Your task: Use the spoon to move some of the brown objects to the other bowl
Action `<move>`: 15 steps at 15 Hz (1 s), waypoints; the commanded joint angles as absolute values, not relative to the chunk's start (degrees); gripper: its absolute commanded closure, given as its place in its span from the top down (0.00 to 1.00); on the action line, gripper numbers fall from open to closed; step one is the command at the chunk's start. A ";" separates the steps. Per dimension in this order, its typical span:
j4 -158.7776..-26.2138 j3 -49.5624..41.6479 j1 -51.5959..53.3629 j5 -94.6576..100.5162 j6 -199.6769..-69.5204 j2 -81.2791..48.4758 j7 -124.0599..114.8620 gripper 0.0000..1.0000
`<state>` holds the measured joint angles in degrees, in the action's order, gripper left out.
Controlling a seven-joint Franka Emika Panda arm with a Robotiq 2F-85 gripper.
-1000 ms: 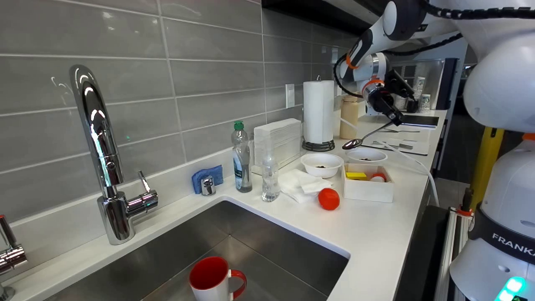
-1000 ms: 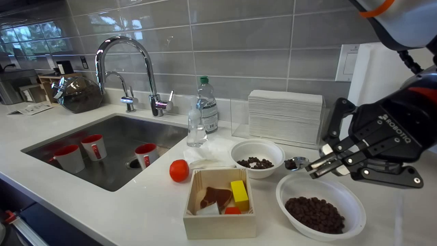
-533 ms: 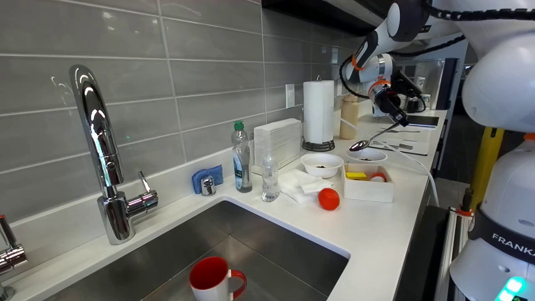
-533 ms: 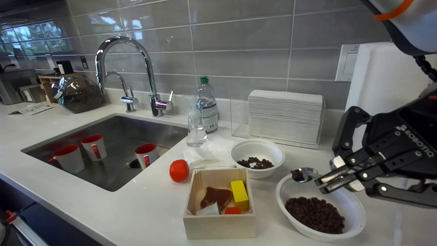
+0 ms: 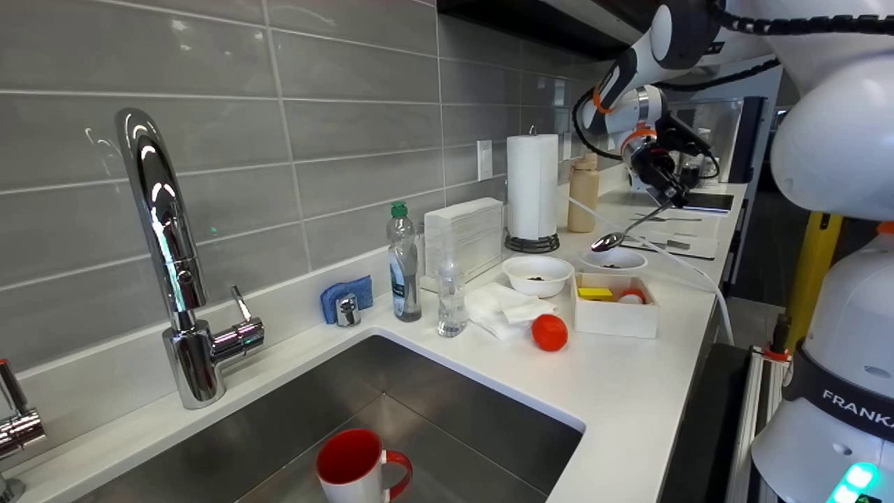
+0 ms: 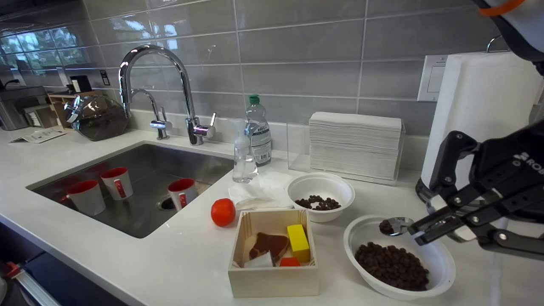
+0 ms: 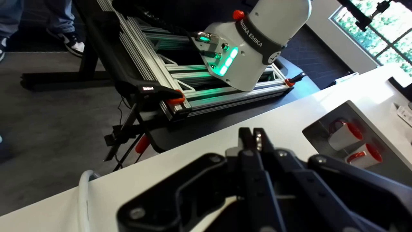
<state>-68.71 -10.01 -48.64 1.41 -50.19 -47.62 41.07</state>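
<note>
Loaded spoon point(image 6: 400, 225) juts ahead of the jaws, its head seemingly over the fuller bowl point(image 6: 440, 265).
The jaws pinch the handle; the spoon's long axis runs out from their tips and slants down, with brown objects point(image 6: 386, 227) in its head. The fuller bowl lies below and ahead of the jaws, the other bowl point(image 6: 321, 185) farther out, past the spoon's head. If the fuller one is the target, which I cannot tell, rolling the jaws should tip the load in.
</note>
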 commanded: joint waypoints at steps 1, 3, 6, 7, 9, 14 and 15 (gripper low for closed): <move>-65.78 -9.48 -48.88 2.41 -48.55 -48.20 37.95 0.01; -65.34 -9.45 -48.65 2.85 -48.59 -48.12 36.38 0.01; -64.69 -9.20 -48.38 3.71 -48.40 -48.00 34.66 0.01; -64.43 -9.04 -48.32 4.12 -48.19 -48.00 34.58 0.01; -64.14 -8.87 -48.12 5.05 -48.03 -47.74 33.99 0.01; -64.01 -9.75 -46.84 7.46 -47.42 -46.75 34.27 0.01; -63.95 -9.48 -46.81 8.10 -47.09 -46.58 35.59 0.01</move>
